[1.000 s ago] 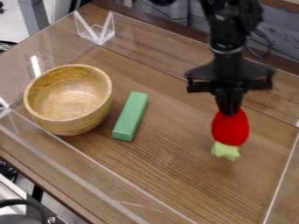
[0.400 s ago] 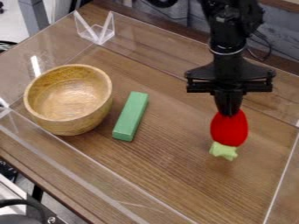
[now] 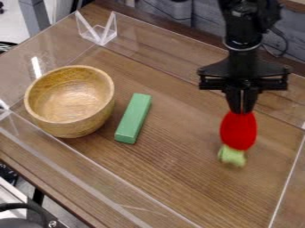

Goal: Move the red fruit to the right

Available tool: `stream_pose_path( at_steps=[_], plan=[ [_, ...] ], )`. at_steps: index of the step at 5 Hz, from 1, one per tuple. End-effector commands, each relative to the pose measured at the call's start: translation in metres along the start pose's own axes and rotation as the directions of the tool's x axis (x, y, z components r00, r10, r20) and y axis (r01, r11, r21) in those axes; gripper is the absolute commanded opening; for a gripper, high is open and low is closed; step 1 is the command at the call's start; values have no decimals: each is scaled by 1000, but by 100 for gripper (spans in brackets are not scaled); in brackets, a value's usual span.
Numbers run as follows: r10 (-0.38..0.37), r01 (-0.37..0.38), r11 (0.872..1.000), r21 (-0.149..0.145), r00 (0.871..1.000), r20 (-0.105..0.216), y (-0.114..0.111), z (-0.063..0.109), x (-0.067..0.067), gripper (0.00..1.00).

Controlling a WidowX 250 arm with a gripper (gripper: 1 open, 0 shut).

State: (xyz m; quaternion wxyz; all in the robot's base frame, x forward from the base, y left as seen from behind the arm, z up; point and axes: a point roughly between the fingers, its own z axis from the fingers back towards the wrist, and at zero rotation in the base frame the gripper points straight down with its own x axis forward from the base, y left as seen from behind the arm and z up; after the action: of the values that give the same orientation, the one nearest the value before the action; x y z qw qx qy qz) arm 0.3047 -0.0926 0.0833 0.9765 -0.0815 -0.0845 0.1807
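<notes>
The red fruit [image 3: 238, 132] is a small strawberry-like toy on the right part of the wooden table, with its pale green cap pointing toward the front edge. My gripper [image 3: 242, 110] hangs straight down over it. The dark fingers come together in a narrow point at the fruit's upper end. They are too close and dark to tell whether they still pinch it or have parted.
A wooden bowl [image 3: 70, 100] stands at the left. A flat green block [image 3: 132, 118] lies beside it, toward the middle. A clear acrylic wall [image 3: 286, 191] rims the table, close to the fruit on the right and in front.
The gripper and the fruit have shifted slightly to the right. The fruit's green cap sits a little lower in the picture than before.
</notes>
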Motion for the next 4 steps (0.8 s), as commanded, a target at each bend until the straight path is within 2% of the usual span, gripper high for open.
stream_pose_path(
  at_steps=[1, 2, 4],
  plan=[
    [-2, 2, 1000, -21, 999, 35, -7, 6, 14, 100],
    [1, -1, 1000, -15, 1000, 30, -7, -3, 17, 100],
    [-99, 99, 995, -22, 995, 1, -9, 13, 18, 100]
  ],
)
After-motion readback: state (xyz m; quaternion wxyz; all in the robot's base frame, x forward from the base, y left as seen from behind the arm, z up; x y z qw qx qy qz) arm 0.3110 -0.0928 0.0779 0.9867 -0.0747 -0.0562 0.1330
